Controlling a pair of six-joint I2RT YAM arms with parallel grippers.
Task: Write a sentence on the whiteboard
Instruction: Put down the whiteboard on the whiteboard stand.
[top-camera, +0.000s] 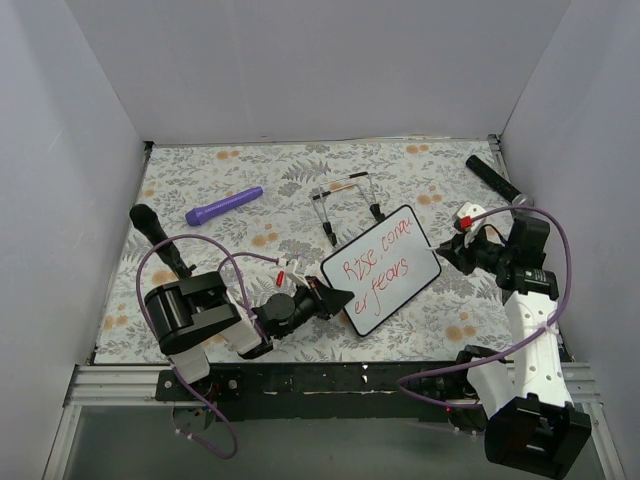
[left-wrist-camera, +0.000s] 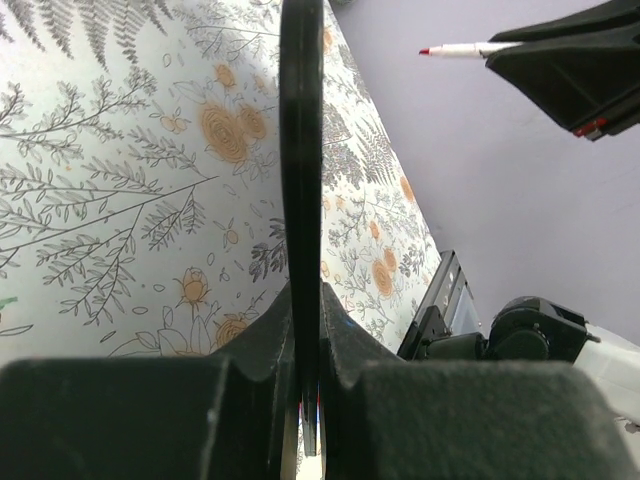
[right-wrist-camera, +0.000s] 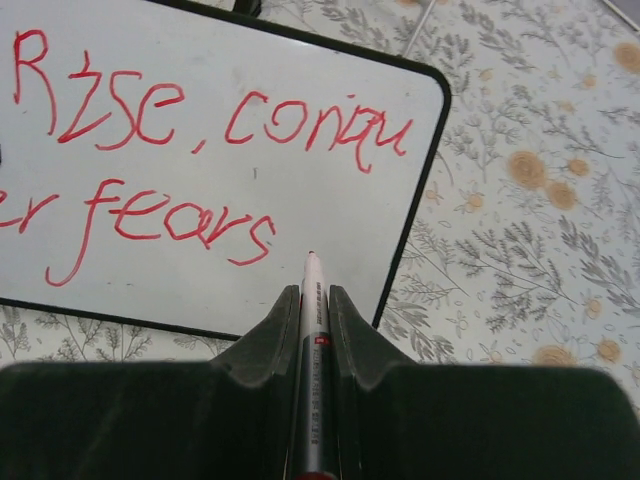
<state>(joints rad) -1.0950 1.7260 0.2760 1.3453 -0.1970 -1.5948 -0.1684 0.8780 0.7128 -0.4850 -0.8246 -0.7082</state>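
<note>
Enclosure: plain white walls (top-camera: 300, 60) close the far, left and right sides; the near side holds both arm bases.
Surface: grey floral cloth with orange blooms (top-camera: 200, 170) covers the table.
Whiteboard: the small rectangular white panel with rounded corners and thin black rim (top-camera: 382, 268) sits mid-table, turned diagonally. Its near corner is close to the near table edge.
Sentence: red handwritten letters (right-wrist-camera: 200, 130) in two slanted lines, reading about "Rise, conqu / er fears".
Left gripper (top-camera: 335, 298): jaws pinched on the whiteboard's near-left rim, which the left wrist view shows edge-on between the fingers.
Right gripper (right-wrist-camera: 313, 300): jaws pressed on a slim white marker pen with a red tip (right-wrist-camera: 312, 270), just off the board's right corner.
Marker tip: pointed below the last "s" of "fears"; the left wrist view shows a gap between tip and board.
Far edge of board: a thin black wire stand (top-camera: 345, 205) is just beyond it.
Open room: widest on the left cloth, around a purple cylindrical object (top-camera: 224, 206).
Right far corner: a black rod-shaped object (top-camera: 495, 180) lies near the wall.
Board contact with cloth: cannot tell.
</note>
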